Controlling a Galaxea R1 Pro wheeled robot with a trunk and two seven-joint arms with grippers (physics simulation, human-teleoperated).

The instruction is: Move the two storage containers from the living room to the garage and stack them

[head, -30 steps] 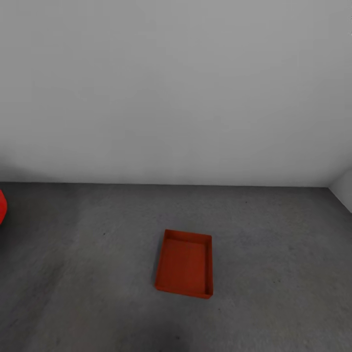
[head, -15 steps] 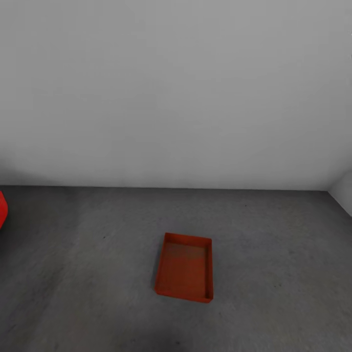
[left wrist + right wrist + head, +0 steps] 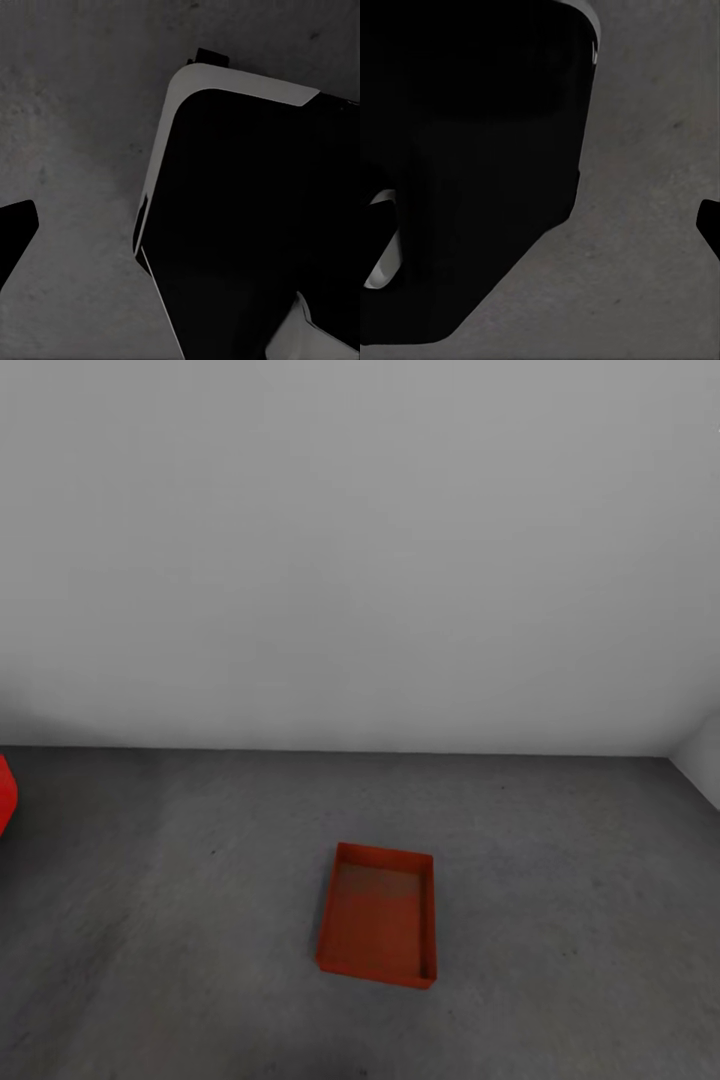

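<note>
Head view: you face a plain white wall [image 3: 360, 540] across the dark grey concrete floor [image 3: 560, 920] of the garage. One red-orange storage container [image 3: 378, 927] sits flat on the floor, open top up, nothing visible inside. It lies well out from the line where floor meets wall, roughly midway across the visible floor, and stands apart from every other object. Its long sides run away from you, with a slight skew.

At the floor's left edge a bright red rounded shape [image 3: 5, 792] is cut off by the frame; you cannot tell what it is from this sliver. At the right, a second white wall [image 3: 702, 750] meets the first in a corner.

Left wrist view: speckled grey floor [image 3: 75, 150] beneath a large dark body with a pale rim [image 3: 225, 82]. A dark finger tip [image 3: 16, 225] shows at one edge. You cannot tell whether the left claw is open or closed.

Right wrist view: the same grey floor [image 3: 652, 187], a large dark body [image 3: 472, 150], and a dark finger tip [image 3: 711, 221] at one edge. The right claw's state cannot be told either. Neither wrist view shows anything held.
</note>
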